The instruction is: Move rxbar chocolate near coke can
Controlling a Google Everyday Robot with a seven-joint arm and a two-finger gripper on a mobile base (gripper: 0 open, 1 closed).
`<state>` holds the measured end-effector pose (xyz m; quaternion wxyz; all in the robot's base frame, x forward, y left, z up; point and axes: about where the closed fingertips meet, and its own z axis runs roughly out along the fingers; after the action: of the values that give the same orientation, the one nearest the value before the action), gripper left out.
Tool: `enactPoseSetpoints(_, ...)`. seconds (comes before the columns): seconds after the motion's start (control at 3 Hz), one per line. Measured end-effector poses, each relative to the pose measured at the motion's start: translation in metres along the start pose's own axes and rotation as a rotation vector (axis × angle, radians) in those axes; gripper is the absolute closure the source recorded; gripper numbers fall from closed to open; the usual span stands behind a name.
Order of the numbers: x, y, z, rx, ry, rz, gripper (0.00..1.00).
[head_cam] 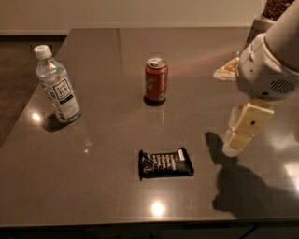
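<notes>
The rxbar chocolate (165,163), a flat black wrapper with pale lettering, lies on the dark table (103,140) near the front middle. The coke can (155,80) stands upright farther back, a good way behind the bar. My gripper (234,144) hangs at the right, its cream tip well above the table, to the right of the bar and apart from it. It holds nothing that I can see.
A clear water bottle (58,86) with a white cap stands at the left. My gripper's other finger shows behind the arm at the right. A container of dark contents (275,8) sits at the far right corner. The table's front edge runs close below the bar.
</notes>
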<state>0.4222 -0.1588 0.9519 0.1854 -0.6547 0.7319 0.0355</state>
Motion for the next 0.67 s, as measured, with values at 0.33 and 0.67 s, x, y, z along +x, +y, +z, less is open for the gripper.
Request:
enactPoseSetpoints(0.33,-0.036,0.031,0.041,-0.076,-0.09,-0.09,0.0)
enactPoseSetpoints(0.67,-0.05,0.051,0.068,-0.129,-0.117,-0.134,0.0)
